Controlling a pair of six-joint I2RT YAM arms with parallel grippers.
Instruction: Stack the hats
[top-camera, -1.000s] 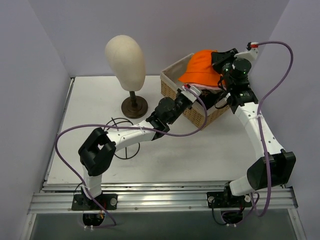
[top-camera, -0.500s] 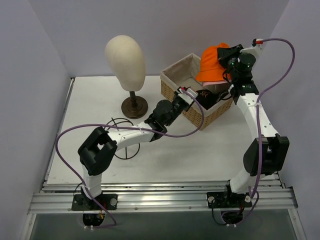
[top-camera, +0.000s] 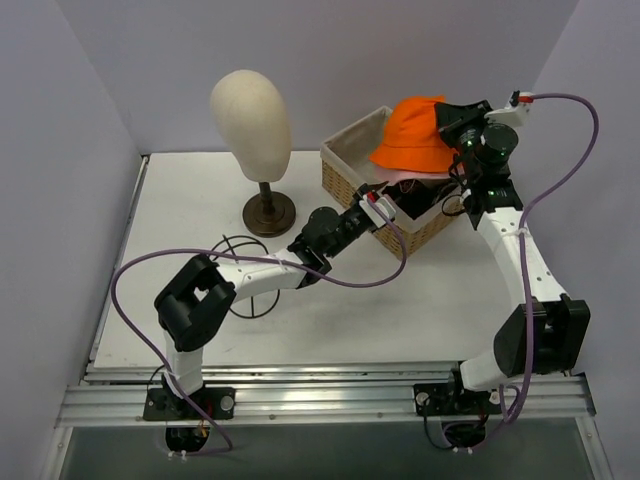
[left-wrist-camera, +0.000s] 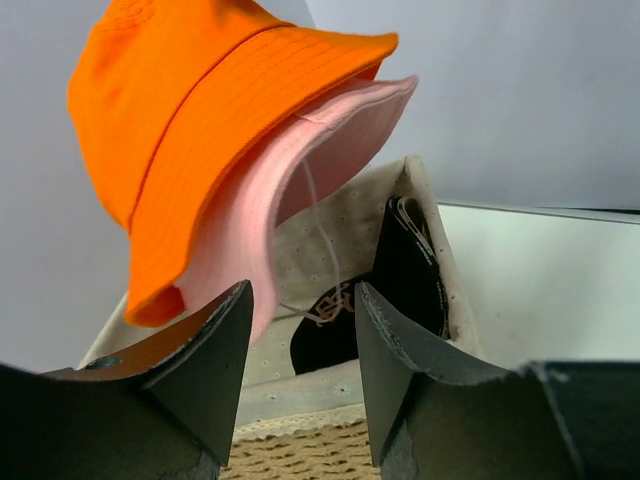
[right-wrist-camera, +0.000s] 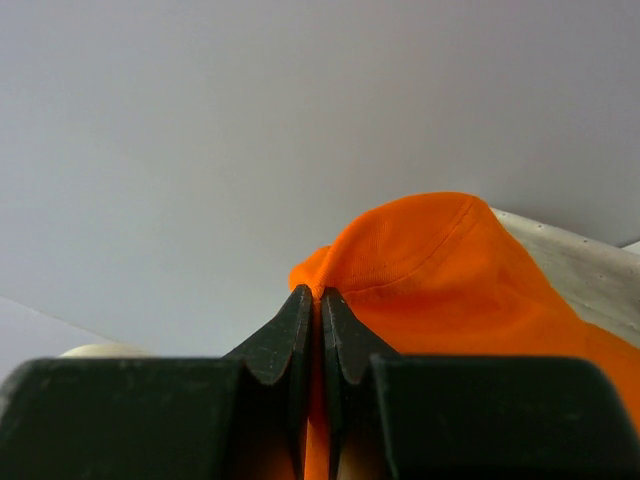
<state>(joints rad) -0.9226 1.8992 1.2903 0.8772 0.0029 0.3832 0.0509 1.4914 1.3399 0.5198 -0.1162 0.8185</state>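
My right gripper (top-camera: 456, 113) (right-wrist-camera: 320, 292) is shut on the crown fabric of the bright orange bucket hat (top-camera: 413, 137) (right-wrist-camera: 450, 270), holding it up over the basket. In the left wrist view the orange hat (left-wrist-camera: 200, 110) hangs tilted, with the pale pink bucket hat (left-wrist-camera: 285, 195) nested under it. Below them a black cap (left-wrist-camera: 405, 265) with a gold emblem lies in the basket against its right wall. My left gripper (top-camera: 381, 199) (left-wrist-camera: 303, 295) stands open at the basket's front rim with nothing between its fingers. No tan cap shows.
The woven wicker basket (top-camera: 345, 170) (left-wrist-camera: 300, 455) with a white lining stands at the back right. A cream mannequin head (top-camera: 250, 110) on a dark stand (top-camera: 268, 214) is at the back left. A black wire ring (top-camera: 245, 280) lies under my left arm.
My left gripper has opened and drawn back to the basket's front rim. The right arm still holds the orange hat up above the basket.
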